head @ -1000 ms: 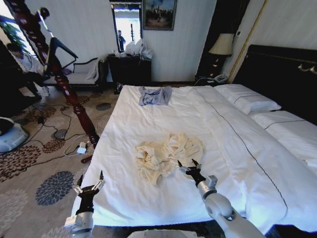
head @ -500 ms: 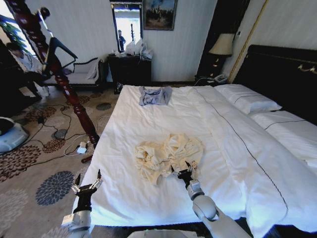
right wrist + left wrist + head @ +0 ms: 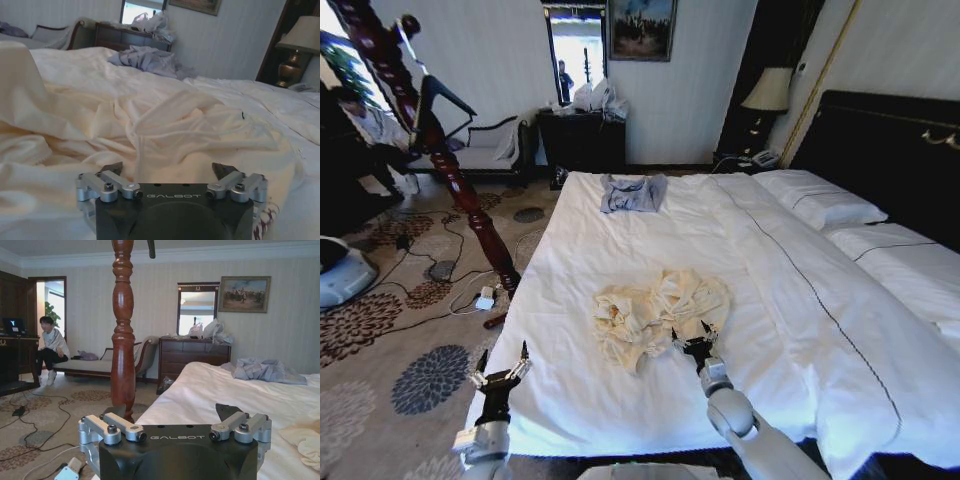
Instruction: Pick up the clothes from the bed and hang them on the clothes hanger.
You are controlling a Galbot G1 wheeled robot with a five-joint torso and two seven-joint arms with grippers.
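R claw [image 3: 689,338] open at clothes [image 3: 655,310] edge on bed [image 3: 620,230]; L claw [image 3: 500,367] idle.

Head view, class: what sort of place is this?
Probably a hotel-style bedroom: a wide bed with white pillows, a table lamp beside it, and a dresser with a mirror above.

Striped pale walls, floral carpet [image 3: 380,330], dark dresser [image 3: 582,140], bedside lamp [image 3: 767,92].

Bare duvet around clothes [image 3: 655,315]; wooden post [image 3: 450,165] bedside left.
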